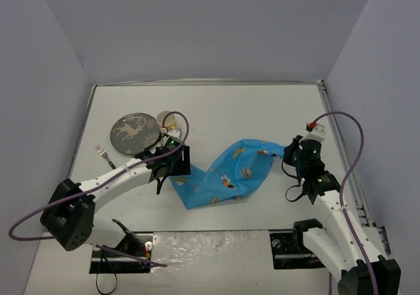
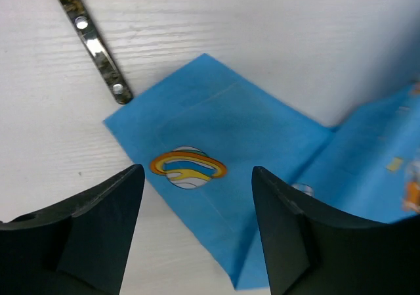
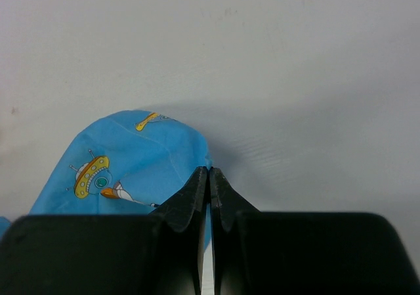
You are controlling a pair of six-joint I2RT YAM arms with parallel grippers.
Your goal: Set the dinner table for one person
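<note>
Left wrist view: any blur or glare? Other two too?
Left wrist: blue cloth sharp in the middle, soft at the right edge; left fingers underexposed. Right wrist: right gripper near black, soft shadow on the table beside the cloth. Top external: even light, glare on the shiny panel between the bases.

right claw [image 3: 209,171]: lower centre, we see it closed, nipping the cloth's edge
blue cloth [image 3: 131,170]: lower left, on our white table [image 3: 295,78]
</note>
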